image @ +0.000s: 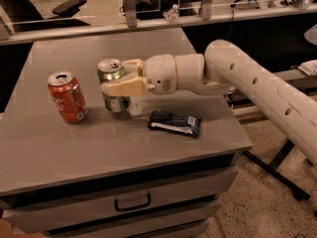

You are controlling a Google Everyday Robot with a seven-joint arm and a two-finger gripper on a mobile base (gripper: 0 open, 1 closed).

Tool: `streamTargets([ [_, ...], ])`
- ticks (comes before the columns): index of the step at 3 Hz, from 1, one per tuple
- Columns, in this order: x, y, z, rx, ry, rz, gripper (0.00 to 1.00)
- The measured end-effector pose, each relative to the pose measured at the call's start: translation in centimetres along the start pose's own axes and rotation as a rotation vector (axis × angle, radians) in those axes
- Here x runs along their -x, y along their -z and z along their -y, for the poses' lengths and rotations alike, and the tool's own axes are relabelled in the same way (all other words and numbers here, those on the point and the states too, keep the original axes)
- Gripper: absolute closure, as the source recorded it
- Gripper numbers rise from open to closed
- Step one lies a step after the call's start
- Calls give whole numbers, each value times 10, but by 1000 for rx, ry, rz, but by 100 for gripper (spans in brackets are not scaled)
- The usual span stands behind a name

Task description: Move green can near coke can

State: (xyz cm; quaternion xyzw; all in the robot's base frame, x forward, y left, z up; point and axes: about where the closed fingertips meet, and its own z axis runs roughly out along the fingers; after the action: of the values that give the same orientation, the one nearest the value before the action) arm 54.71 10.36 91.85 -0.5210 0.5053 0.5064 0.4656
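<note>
Grey desk point(148, 152) with drawers fills the foreground, office chairs point(69, 6) beyond its far edge; the white arm point(257, 88) comes in over the right edge; its tool point(115, 78) is opening round the green can point(117, 103), mid-desk, just right of the coke can point(67, 97) by the left edge; a dark packet point(174, 123) lies toward the front-right corner. The carry looks done; the can is set down upright and being let go.

I'm seeing grey drawer cabinet point(59, 155) sitting on speckled floor point(262, 207), office chair point(67, 6) standing far left behind a railing point(74, 29).
</note>
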Motion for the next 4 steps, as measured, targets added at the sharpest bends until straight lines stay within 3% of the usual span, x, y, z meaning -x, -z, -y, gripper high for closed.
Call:
streamTargets([
  [2,-27,-17,-9,44,-49,46,25],
  [3,-35,-23,-6,42,-56,30,2],
  [4,-36,-15,2,-24,-51,-13,0],
])
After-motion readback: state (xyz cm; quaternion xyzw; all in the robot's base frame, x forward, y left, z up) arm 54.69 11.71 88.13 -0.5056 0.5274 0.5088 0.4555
